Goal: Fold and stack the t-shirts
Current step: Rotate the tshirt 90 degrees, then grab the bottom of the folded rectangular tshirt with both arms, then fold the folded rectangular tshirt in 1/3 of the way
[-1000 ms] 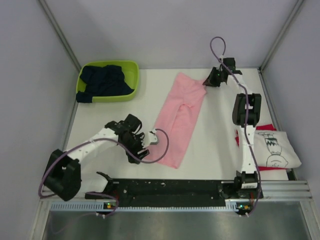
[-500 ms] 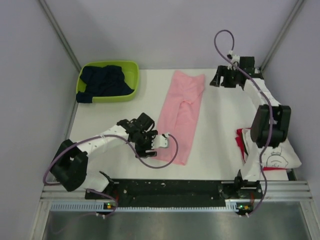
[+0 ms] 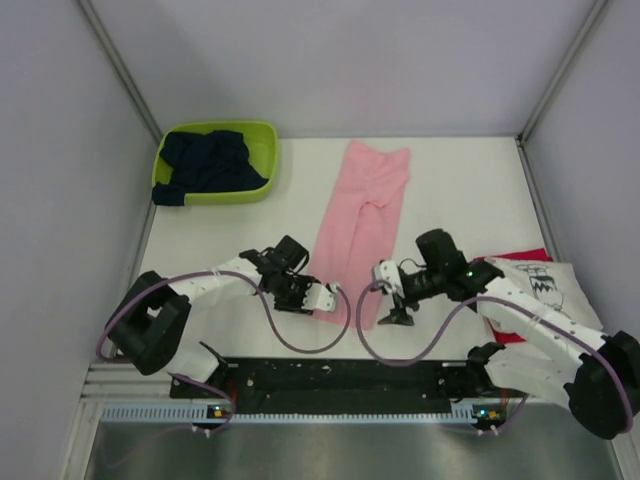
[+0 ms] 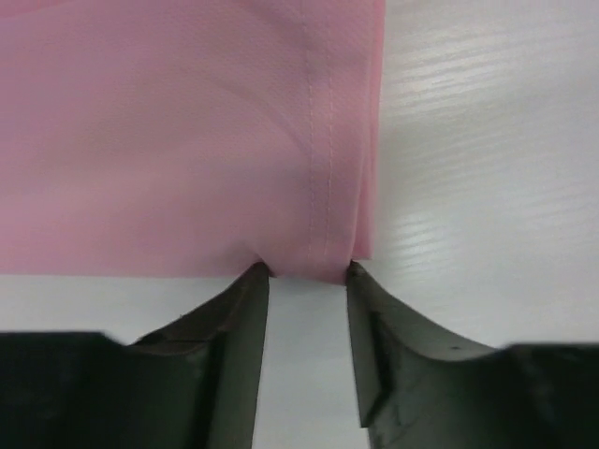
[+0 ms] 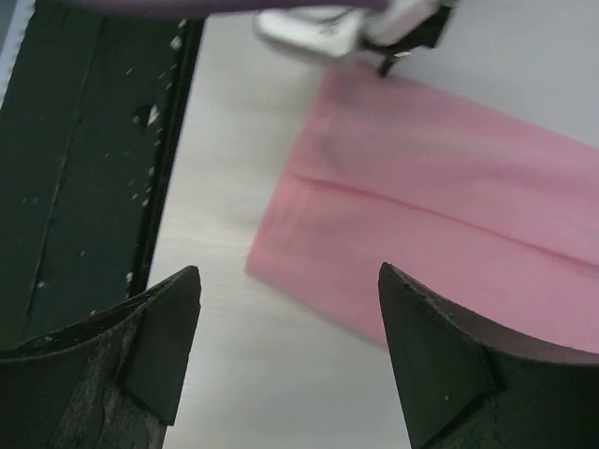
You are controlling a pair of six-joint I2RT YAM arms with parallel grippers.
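Observation:
The light pink t-shirt (image 3: 365, 215) lies as a long folded strip down the middle of the table. My left gripper (image 3: 328, 297) sits at its near left corner. In the left wrist view the jaws of this gripper (image 4: 305, 271) stand narrowly apart, with both tips touching the pink hem (image 4: 328, 224) and bare table between the fingers. My right gripper (image 3: 388, 300) hovers wide open by the near right corner, and the pink corner (image 5: 309, 243) lies just ahead of its gripper (image 5: 288, 271). A white t-shirt with a black drawing (image 3: 555, 295) lies on a red one (image 3: 527, 256) at the right. The navy t-shirt (image 3: 205, 165) fills the basket.
The lime-green basket (image 3: 270, 150) stands at the back left. A black rail (image 3: 340, 375) runs along the near table edge and shows in the right wrist view (image 5: 84, 140). Grey walls close in the left, right and back sides.
My right arm let go of the pink shirt's far end, swung back to its near right corner and opened wide. My left gripper slid right to the near hem and its jaws narrowed.

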